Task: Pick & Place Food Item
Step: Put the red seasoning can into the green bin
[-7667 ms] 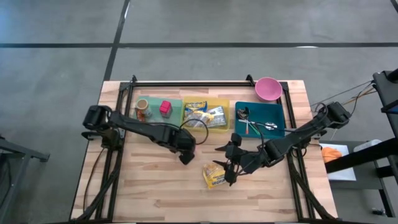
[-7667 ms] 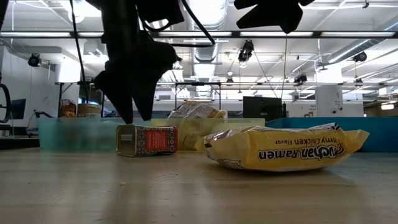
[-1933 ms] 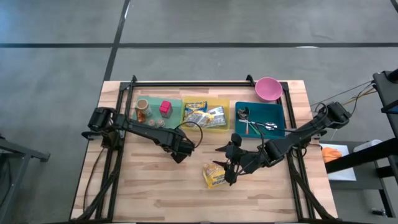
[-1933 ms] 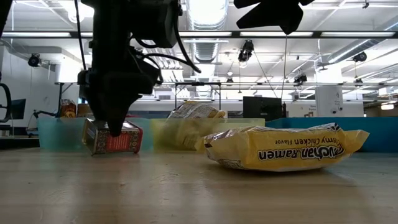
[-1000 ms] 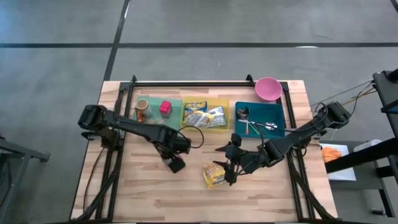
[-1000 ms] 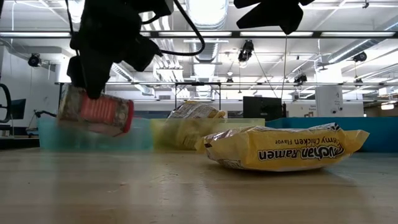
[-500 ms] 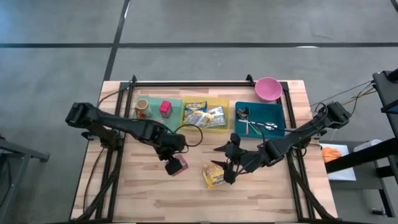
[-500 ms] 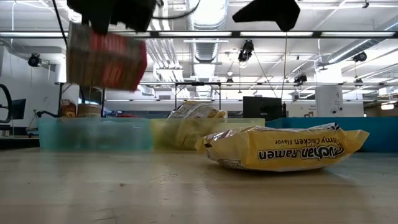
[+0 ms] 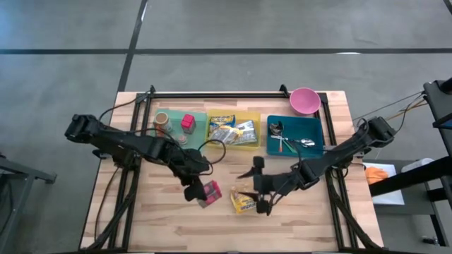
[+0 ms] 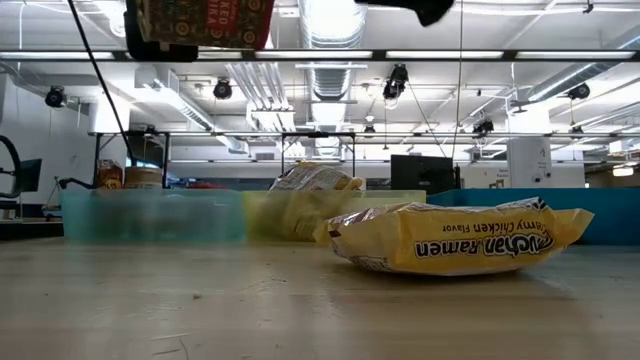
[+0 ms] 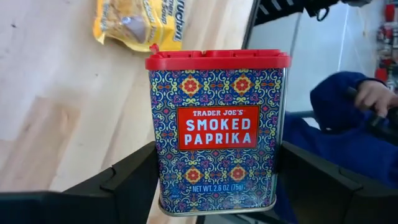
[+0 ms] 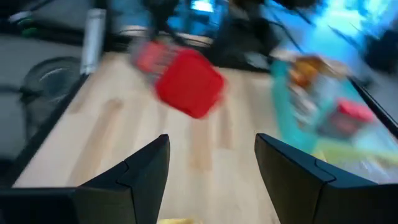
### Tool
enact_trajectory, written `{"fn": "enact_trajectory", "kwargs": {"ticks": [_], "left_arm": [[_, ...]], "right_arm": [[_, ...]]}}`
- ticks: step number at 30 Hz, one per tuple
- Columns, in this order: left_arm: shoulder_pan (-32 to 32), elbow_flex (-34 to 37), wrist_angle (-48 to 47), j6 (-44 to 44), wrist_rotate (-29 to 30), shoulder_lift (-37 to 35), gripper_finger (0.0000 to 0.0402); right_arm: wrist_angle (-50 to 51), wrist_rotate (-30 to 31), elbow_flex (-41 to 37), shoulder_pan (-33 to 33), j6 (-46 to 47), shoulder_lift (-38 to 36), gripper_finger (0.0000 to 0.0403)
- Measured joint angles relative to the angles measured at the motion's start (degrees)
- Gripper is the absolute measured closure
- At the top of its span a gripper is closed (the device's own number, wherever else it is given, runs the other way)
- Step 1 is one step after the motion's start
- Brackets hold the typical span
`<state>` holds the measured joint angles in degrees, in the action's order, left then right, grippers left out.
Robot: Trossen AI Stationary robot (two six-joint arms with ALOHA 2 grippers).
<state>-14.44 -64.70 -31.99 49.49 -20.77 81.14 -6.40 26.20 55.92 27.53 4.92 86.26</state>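
Left gripper [image 9: 201, 192] grasps paprika tin [image 9: 209, 192] beside ramen pack [image 9: 244, 200]; right gripper [image 9: 258, 185] spread open

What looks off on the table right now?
Only the ramen packet lies loose on the bare wood instead of in the yellow bin. The left pincer holds the paprika tin aloft; nothing is spilled.

I see a smoked paprika tin [image 11: 217, 130] of glossy printed metal with a smooth red plastic lid, pinched between matt black plastic fingers [image 11: 134, 177] of my left claw [image 9: 200, 191]. The bench [image 9: 169, 219] is pale planked wood, lightly scuffed, with a satin sheen. The ramen packet [image 10: 455, 238] looks like crinkled, shiny yellow plastic film. The teal bin [image 10: 150, 215] looks like frosted, translucent plastic.
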Motion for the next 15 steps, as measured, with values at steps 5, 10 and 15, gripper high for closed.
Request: {"fn": "enact_trajectory", "kwargs": {"ticks": [5,10,15], "left_arm": [[-0.11,1.41,1.73,-0.02,-2.62,-0.07,0.0104],[-0.58,1.39,2.63,-0.02,-3.88,-0.22,0.0104],[-0.95,1.39,4.91,-0.01,-4.35,-0.74,0.0104]], "right_arm": [[-8.4,-8.47,0.0,0.11,-10.84,2.23,0.0172],[-12.46,-8.92,-0.01,0.04,-16.17,3.74,0.0172],[-15.79,-11.5,0.0,0.02,-17.62,4.63,0.0172]]}}
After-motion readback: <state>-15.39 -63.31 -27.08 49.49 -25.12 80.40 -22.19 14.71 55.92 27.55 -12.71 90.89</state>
